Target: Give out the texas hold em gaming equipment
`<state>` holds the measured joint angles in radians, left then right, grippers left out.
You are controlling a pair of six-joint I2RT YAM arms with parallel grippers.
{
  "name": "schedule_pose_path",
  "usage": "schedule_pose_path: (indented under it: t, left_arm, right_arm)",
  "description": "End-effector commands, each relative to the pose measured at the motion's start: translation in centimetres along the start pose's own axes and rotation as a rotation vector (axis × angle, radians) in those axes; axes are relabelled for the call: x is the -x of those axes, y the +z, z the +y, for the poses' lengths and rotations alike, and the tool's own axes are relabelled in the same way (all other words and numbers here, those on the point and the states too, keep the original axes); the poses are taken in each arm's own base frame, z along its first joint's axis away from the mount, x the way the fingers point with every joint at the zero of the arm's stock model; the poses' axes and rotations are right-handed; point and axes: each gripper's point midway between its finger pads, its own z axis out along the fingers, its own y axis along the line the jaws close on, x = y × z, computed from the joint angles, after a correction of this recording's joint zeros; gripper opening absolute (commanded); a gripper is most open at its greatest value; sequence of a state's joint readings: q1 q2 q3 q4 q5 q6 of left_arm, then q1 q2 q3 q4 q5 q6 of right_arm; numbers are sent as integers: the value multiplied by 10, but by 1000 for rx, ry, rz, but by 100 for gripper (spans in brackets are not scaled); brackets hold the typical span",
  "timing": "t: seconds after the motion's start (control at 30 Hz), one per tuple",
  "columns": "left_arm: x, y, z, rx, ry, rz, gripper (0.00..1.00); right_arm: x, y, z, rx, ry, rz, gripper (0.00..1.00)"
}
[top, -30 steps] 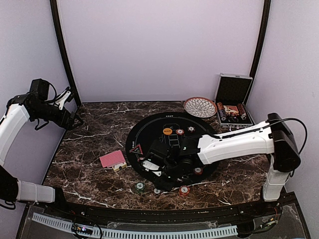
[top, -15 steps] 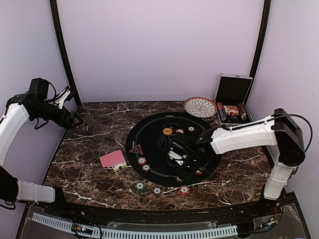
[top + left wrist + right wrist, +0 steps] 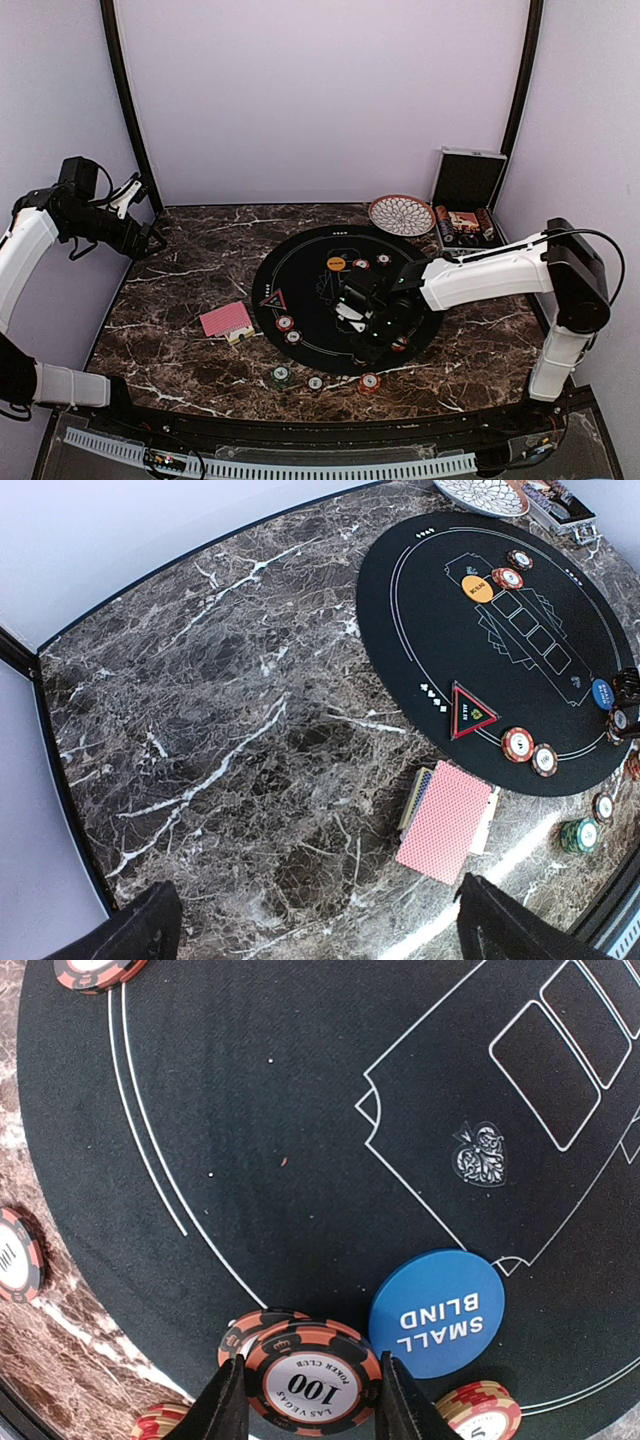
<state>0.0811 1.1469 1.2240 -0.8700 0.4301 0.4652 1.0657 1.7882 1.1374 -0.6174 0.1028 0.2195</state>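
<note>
My right gripper [image 3: 312, 1392] is shut on a red-and-black "100" poker chip [image 3: 313, 1375], held just above another chip [image 3: 240, 1328] at the front right of the black round mat [image 3: 310, 262]. A blue "SMALL BLIND" disc [image 3: 437, 1312] lies beside it. In the top view the right gripper [image 3: 375, 335] is over the mat. An orange disc [image 3: 336, 264] and two chips [image 3: 361, 265] lie at the mat's back. Two chips [image 3: 285, 323] lie at its left front. Pink-backed cards [image 3: 226, 319] lie left of the mat. My left gripper [image 3: 150, 240] is open, high at the far left.
A green chip [image 3: 281, 376], a black chip [image 3: 315, 383] and a red chip [image 3: 370, 382] lie on the marble in front of the mat. A patterned bowl [image 3: 401, 214] and an open silver case [image 3: 468, 205] stand at the back right. A red triangle marker [image 3: 470, 712] lies on the mat.
My right gripper has drawn back to the right from the mat's left front, uncovering two chips there. It has barely moved in the last half second. The left arm is still.
</note>
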Motion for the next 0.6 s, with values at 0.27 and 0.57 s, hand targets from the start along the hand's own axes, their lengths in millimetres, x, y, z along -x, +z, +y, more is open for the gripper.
schedule_pose_path:
  t: [0.27,0.57]
  left_arm:
    - [6,-7,-4,-6,21,-19,99]
    - [5,-7,-4,-6,22,-19,99]
  right_arm:
    - [-4,11,4,25,14,14,26]
    - [-6,14,10,35,13,23,35]
